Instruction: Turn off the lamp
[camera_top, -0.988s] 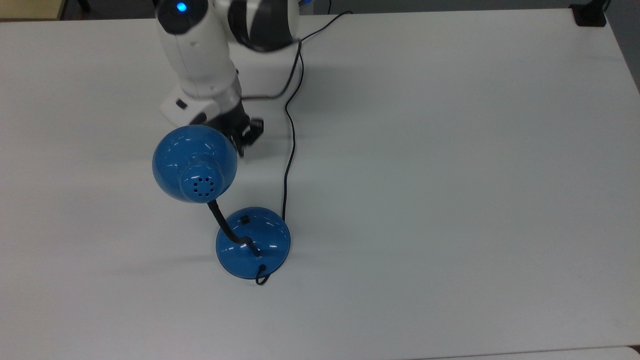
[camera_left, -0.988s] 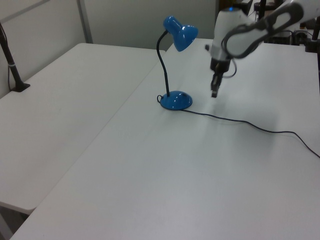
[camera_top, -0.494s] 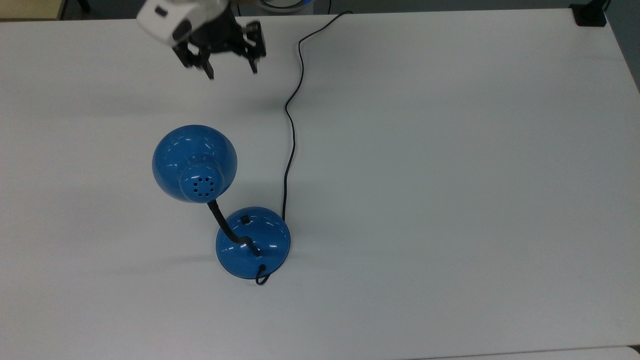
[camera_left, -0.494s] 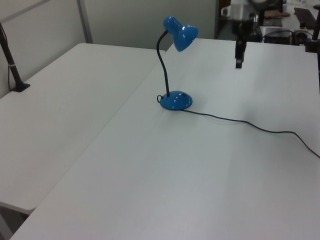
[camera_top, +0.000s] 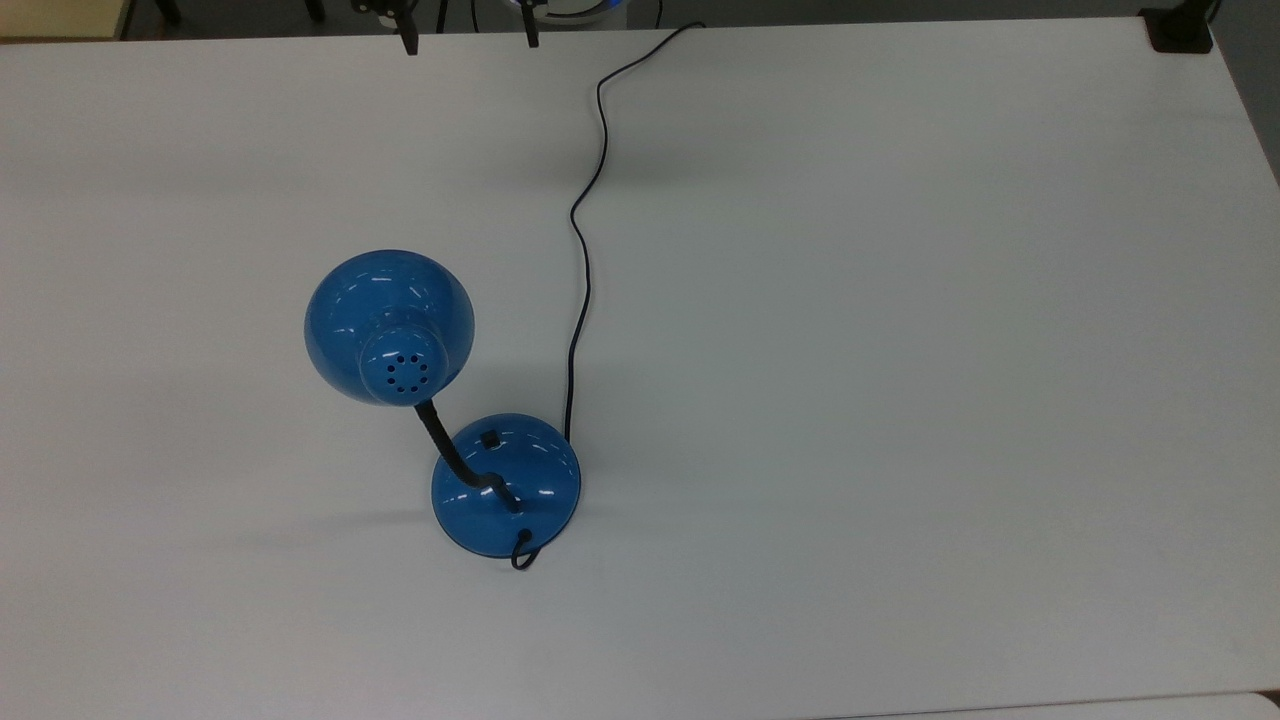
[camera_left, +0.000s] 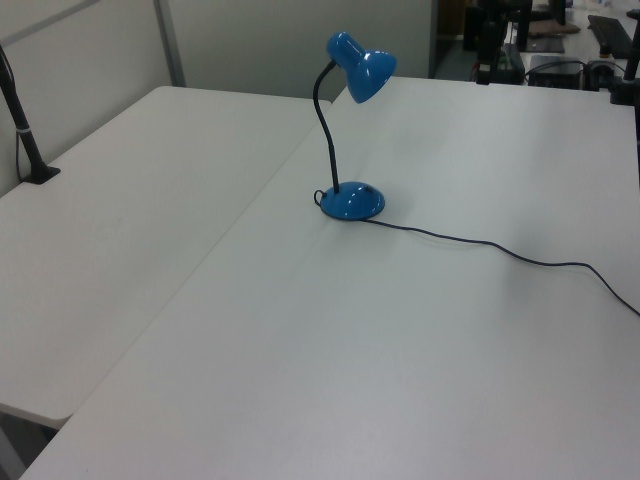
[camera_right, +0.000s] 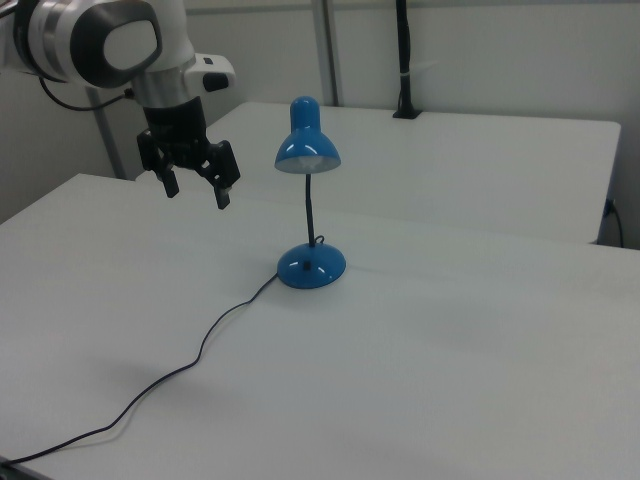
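Observation:
The blue lamp (camera_top: 506, 482) stands upright on the white table (camera_top: 900, 350). Its bell shade (camera_top: 388, 325) leans toward the top view's left on the black gooseneck (camera_top: 440, 440). A small black rocker switch (camera_top: 490, 438) sits on the domed base. The thin cord (camera_top: 580, 270) runs from the base to the far edge. My gripper (camera_top: 469, 38) hangs open and empty at the top view's upper edge, far from the lamp. In the right view the gripper (camera_right: 197, 192) is up in the air, left of the shade (camera_right: 305, 140) and well above the base (camera_right: 311, 266). The left view has the lamp (camera_left: 351, 202) at mid-table and the gripper (camera_left: 484, 72) behind it.
A second white table (camera_left: 120, 200) adjoins this one along a seam. A black post (camera_left: 25, 130) is clamped to its far side, and a dark clamp (camera_top: 1180, 30) sits at the top view's upper right corner. The cord (camera_right: 200, 350) trails across the table.
The gripper has lifted and drawn back from beside the shade to the far edge of the table, its fingers spreading wider. The lamp has not moved.

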